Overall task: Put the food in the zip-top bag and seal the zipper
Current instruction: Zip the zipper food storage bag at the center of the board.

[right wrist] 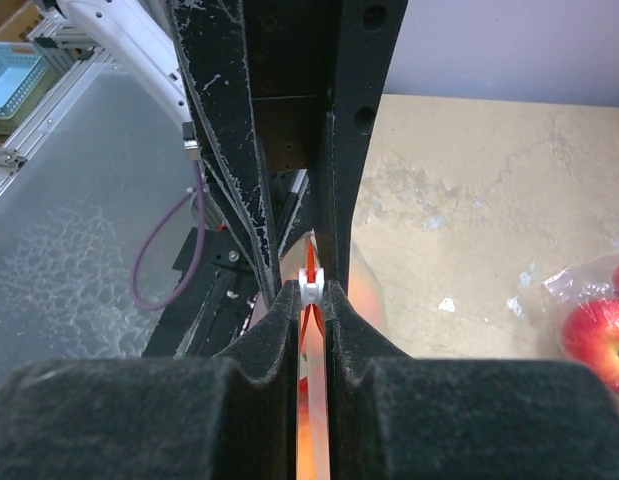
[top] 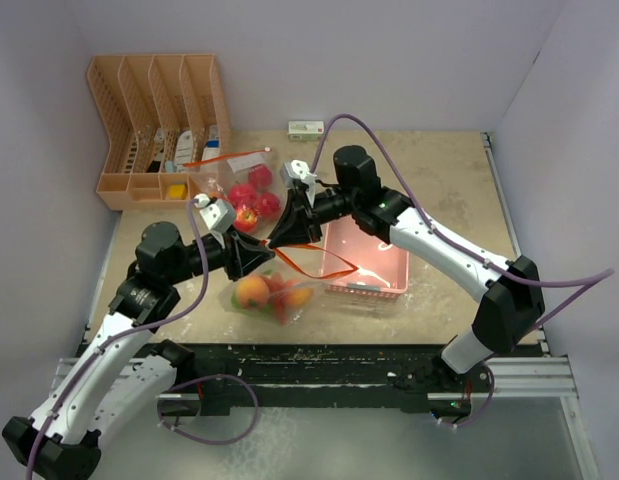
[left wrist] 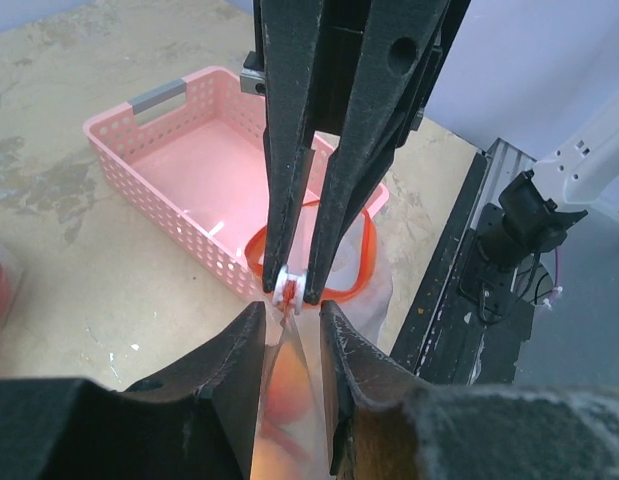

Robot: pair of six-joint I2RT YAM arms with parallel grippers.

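Observation:
The clear zip-top bag (top: 272,297) lies at the front of the table, with food (top: 253,291), orange peaches and a red piece, inside it. Its orange zipper strip (top: 324,265) trails towards the basket. My right gripper (top: 282,238) is shut on the white zipper slider (right wrist: 311,284) at the bag's lifted top edge. My left gripper (top: 261,257) faces it tip to tip. Its jaws stand a little apart, with the bag's film (left wrist: 286,360) running between them just below the slider (left wrist: 290,287). Red apples (top: 251,195) sit in a second clear bag further back.
A pink plastic basket (top: 367,258) stands just right of both grippers. An orange divided organizer (top: 159,130) fills the back left corner. A small white box (top: 306,127) rests by the back wall. A red apple (right wrist: 599,335) shows at the right of the right wrist view.

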